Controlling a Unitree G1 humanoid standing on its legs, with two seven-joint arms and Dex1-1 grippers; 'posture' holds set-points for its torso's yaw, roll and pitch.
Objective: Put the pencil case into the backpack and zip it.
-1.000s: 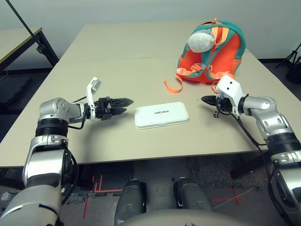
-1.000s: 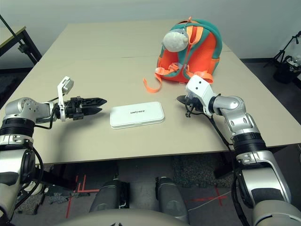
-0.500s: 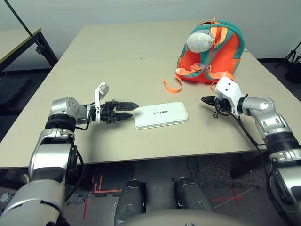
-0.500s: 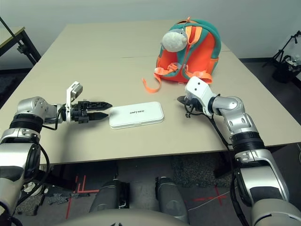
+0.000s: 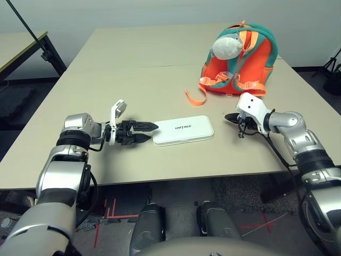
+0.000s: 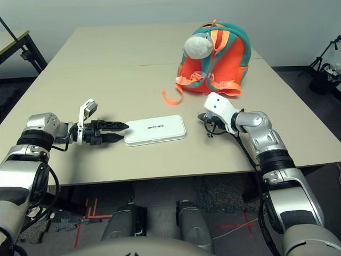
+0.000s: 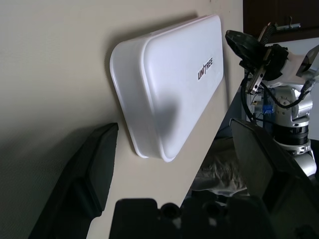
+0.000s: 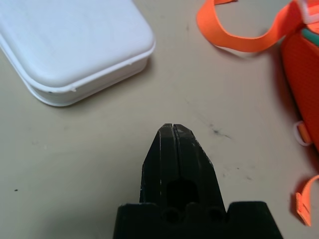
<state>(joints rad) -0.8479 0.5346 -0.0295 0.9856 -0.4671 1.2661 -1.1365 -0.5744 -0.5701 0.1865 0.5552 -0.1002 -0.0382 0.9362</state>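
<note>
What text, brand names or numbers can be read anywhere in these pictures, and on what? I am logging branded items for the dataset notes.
"UNITREE" in small dark capitals, on the middle of the lid of the pencil case; in the head views it shows as small lettering that can still be read.
The backpack, its plush toy, the table and both arms show no readable text, number or sign.

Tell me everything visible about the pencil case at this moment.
The pencil case is a flat white rounded rectangle, hard and smooth-looking, with small dark lettering on its lid and a seam running round its side. It is closed and lies flat on the table, in front of the backpack. The open left gripper is at its left end; contact cannot be told. The shut right gripper is clear of it.
</note>
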